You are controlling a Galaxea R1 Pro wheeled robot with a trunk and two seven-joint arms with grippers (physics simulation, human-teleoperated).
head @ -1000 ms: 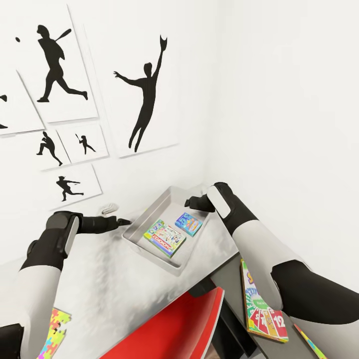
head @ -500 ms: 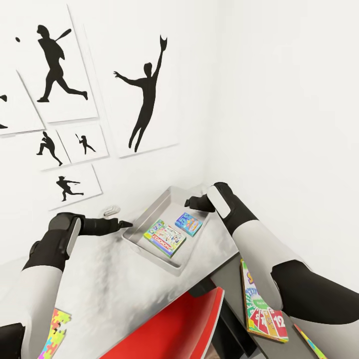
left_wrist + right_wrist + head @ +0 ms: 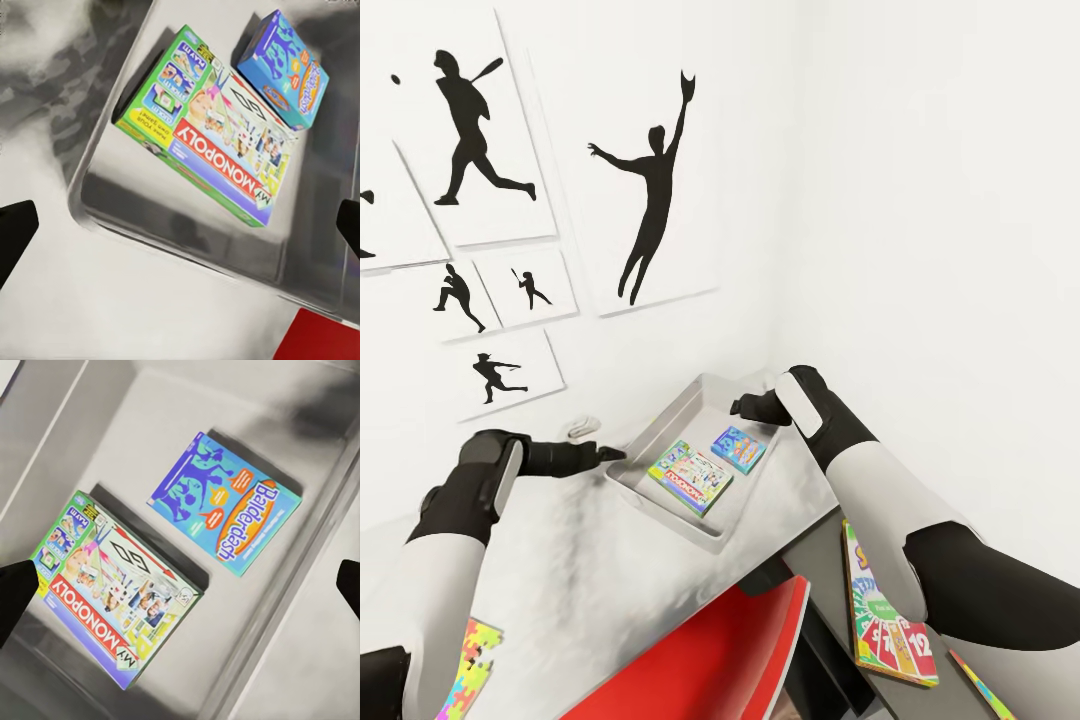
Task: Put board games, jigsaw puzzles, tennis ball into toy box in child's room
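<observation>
Toys half tidied. Hanging just beside the shallow light-grey toy box (image 3: 652,428) with the left gripper (image 3: 610,452), fingers spread wide, holding nothing. Hovering over the box's far side with the right gripper (image 3: 740,407), also spread wide and empty. Lying flat inside the box, near each other but apart: the green-edged Monopoly board game (image 3: 692,477) and the blue Balderdash board game (image 3: 738,449). Waiting on the lower dark grey table part (image 3: 815,560): the flat green-white-red Skip-Bo box (image 3: 885,610). Waiting on the pale desk top (image 3: 590,580): a bright jigsaw puzzle (image 3: 468,665). Probably light, stiff and a bit slippery, so likely needing a pinch across a thin edge.

Toy box (image 3: 660,430) on table (image 3: 580,560)
</observation>
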